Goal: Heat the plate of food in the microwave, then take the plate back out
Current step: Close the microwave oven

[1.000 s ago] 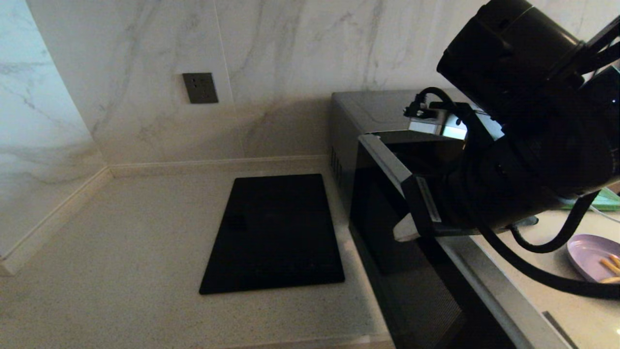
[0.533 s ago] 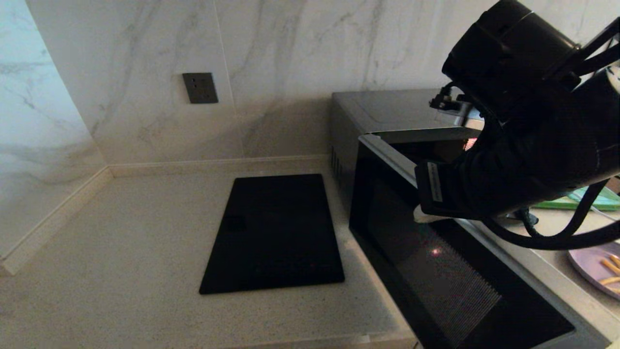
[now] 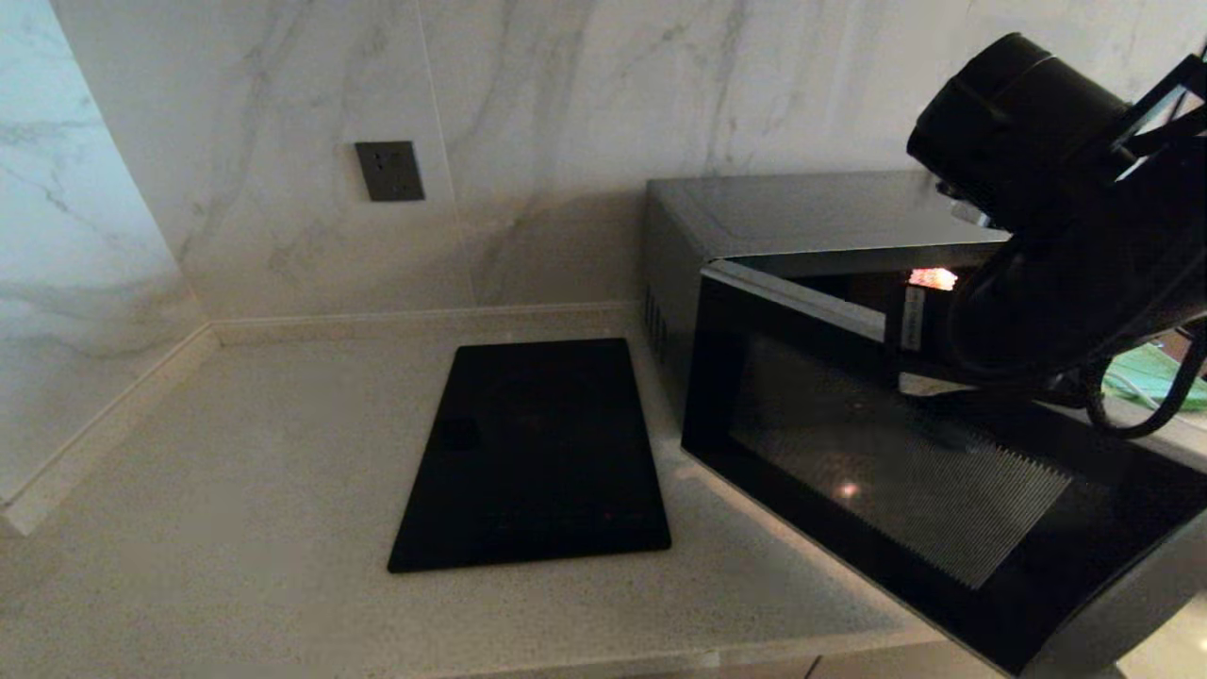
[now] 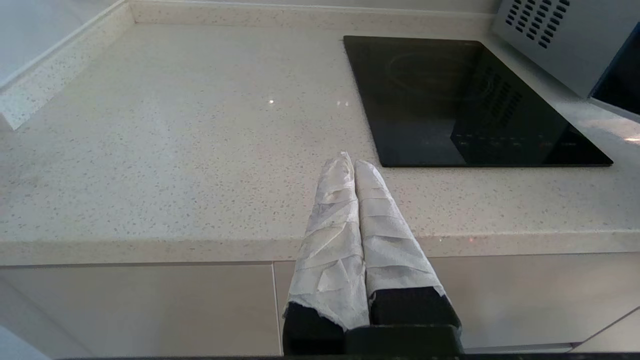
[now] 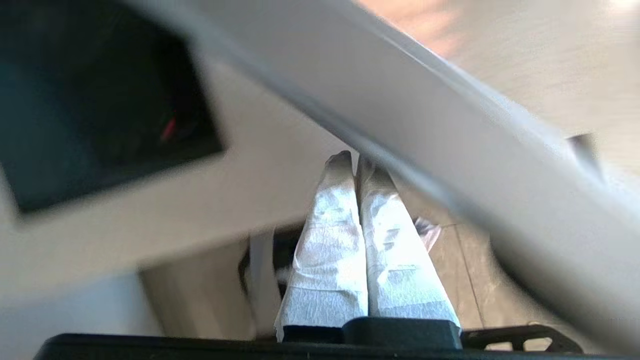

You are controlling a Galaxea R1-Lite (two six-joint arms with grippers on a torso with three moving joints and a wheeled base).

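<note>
The silver-grey microwave [image 3: 754, 212] stands at the right of the counter, its dark glass door [image 3: 849, 443] hanging partly open from the left hinge. My right arm reaches over the door's top edge. The right gripper [image 3: 919, 382] is shut and empty, its white-wrapped tips [image 5: 352, 157] against a grey strip of the microwave. The door and arm hide the plate of food. My left gripper [image 4: 352, 162] is shut on nothing and hangs just off the counter's front edge, left of the microwave [image 4: 545, 40].
A flat black cooktop [image 3: 533, 453] [image 4: 450, 100] lies in the counter left of the microwave. A green board [image 3: 1150, 377] shows behind my right arm. A grey wall socket [image 3: 389, 171] sits on the marble back wall. Pale speckled counter [image 3: 236, 490] spreads to the left.
The microwave door has swung from wide open towards shut, and my right gripper has moved back to the right with it. The lavender plate that showed at the right is now covered.
</note>
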